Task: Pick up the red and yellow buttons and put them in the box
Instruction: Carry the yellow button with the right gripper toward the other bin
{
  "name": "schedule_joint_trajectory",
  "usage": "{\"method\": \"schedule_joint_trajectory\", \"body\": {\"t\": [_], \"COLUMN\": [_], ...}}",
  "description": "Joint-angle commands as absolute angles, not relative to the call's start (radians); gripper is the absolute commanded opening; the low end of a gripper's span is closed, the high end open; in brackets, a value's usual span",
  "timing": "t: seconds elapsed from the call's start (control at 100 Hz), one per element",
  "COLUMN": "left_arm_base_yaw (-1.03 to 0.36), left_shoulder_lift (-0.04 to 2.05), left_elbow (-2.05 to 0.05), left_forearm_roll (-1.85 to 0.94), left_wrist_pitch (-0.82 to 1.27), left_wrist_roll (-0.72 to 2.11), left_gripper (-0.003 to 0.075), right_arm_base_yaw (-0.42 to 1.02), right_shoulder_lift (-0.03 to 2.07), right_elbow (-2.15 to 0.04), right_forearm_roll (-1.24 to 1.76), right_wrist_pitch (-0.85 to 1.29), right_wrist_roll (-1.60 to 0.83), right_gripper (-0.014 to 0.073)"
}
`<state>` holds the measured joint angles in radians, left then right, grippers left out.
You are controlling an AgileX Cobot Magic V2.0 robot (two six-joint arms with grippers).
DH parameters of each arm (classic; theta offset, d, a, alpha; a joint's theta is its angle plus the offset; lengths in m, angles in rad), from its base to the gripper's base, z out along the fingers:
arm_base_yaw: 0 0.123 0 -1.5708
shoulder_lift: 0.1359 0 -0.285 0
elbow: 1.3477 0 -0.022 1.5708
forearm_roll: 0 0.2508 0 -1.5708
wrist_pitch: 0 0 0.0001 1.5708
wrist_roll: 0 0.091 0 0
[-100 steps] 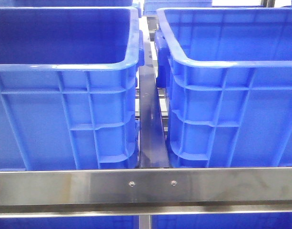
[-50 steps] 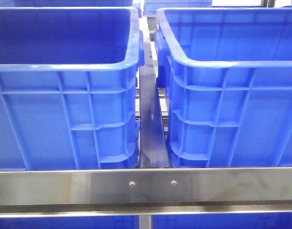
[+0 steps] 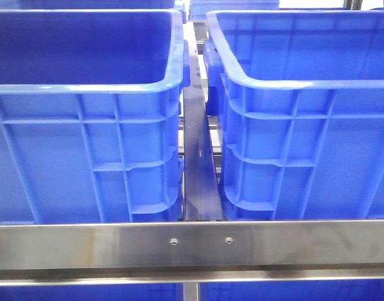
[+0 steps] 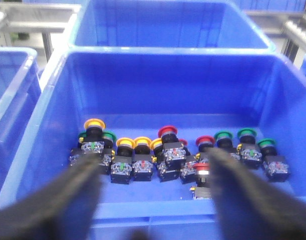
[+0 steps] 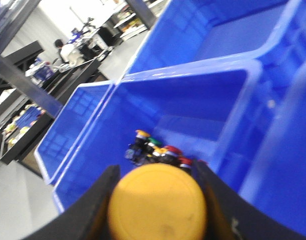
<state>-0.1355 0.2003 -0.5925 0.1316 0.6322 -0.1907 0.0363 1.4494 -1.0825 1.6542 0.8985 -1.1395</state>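
Carrying step: right gripper (image 5: 155,200) clamped on yellow button (image 5: 157,202); left gripper (image 4: 153,200) spread. Next: release into box (image 5: 272,40) at 2 o'clock.

No text, label, brand, number or sign can be read in any of the three views. In the front view, the blue crates (image 3: 85,157) and the steel rail (image 3: 192,244) are seen to be unmarked. In the left wrist view, small markings may be carried on the bodies of the push buttons (image 4: 167,155), but they are too small and blurred to be read. In the right wrist view, the yellow button (image 5: 157,205) is shown with a plain cap, and the background shelving (image 5: 23,120) is too blurred for any lettering to be made out.
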Motion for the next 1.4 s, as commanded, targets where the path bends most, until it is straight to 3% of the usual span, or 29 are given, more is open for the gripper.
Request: {"method": "schedule_joint_trajectory", "body": {"t": [0.0,0.09,0.63,1.39], "left_arm_base_yaw": [-0.134,-0.134,-0.134,-0.134], "left_shoulder_lift": [0.188,0.188,0.188,0.188], "left_elbow": [-0.603,-0.601,-0.601,-0.601], "left_forearm_roll": [0.127,0.127,0.127,0.127], "left_wrist_pitch": [0.556,0.556,0.554,0.554], "left_wrist_roll": [-0.2,-0.2,-0.2,-0.2], "left_gripper": [0.0158,-0.0022,-0.0019,-0.0019], "right_arm_base_yaw": [0.0,-0.035,-0.198,-0.326], "right_shoulder_lift": [1.407,1.407,1.467,1.73], "right_elbow": [-1.108,-1.108,-1.108,-1.108], "right_forearm_roll": [1.705,1.705,1.535,1.429], "right_wrist_pitch": [0.938,0.929,0.603,0.661], "right_wrist_roll": [-1.136,-1.136,-1.071,-0.916], "right_gripper": [0.0048,0.0048,0.0048,0.0048]}}
